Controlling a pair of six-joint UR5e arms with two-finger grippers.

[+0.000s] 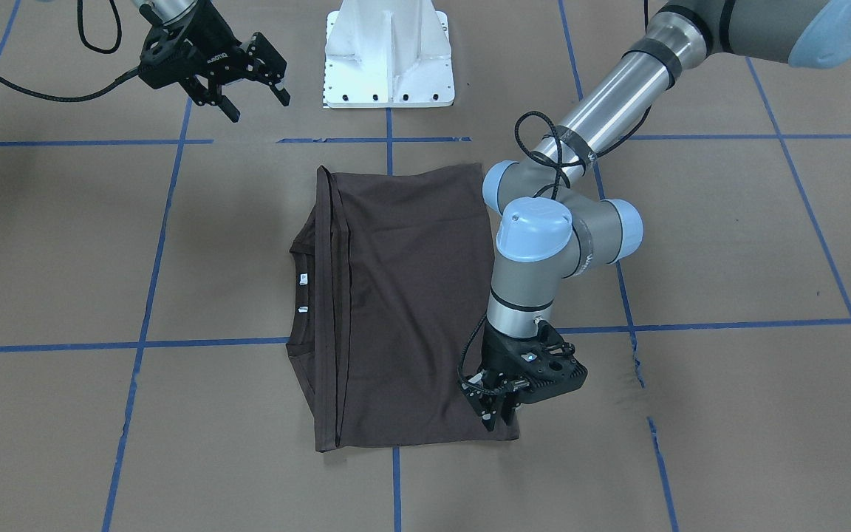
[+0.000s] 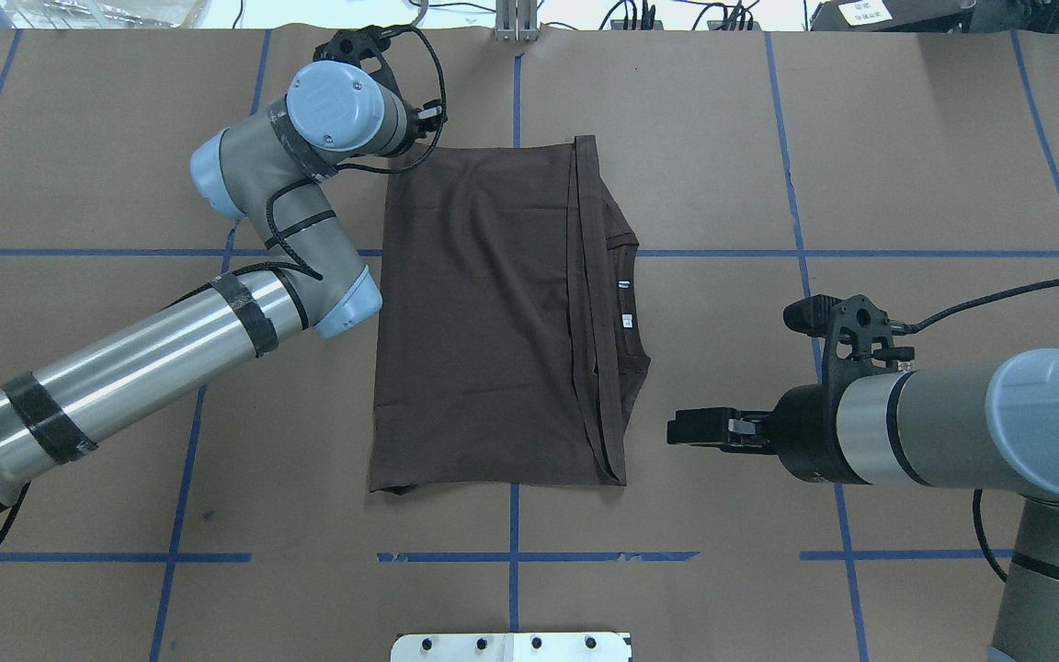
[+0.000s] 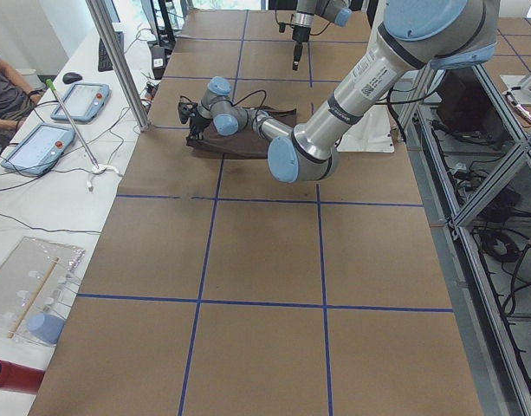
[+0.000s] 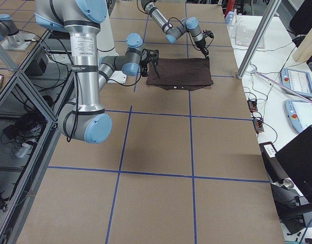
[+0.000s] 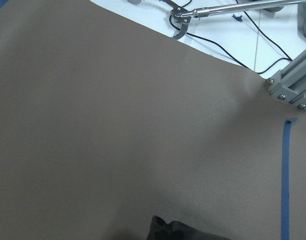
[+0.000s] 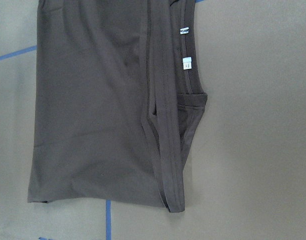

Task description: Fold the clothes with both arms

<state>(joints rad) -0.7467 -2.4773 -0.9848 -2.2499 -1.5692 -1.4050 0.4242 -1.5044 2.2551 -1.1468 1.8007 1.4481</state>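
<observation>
**Mid-fold: left pincer above a T-shirt corner**

The T-shirt (image 1: 411,295) lies flat on the table (image 1: 728,258), already folded to a rectangle. The left pincer (image 1: 498,417) stands nearly closed above the T-shirt's corner farthest from the robot, holding no fabric; the right pincer (image 1: 259,107) hangs spread and empty, well apart from the T-shirt. Judged step: the left pincer opening and drawing off after a grasp.

Left tool (image 1: 497,417) tips above T-shirt (image 1: 403,295) corner unclear, dark on dark. Left wrist view crops the T-shirt. Neck labels (image 6: 186,62) unreadable.
</observation>
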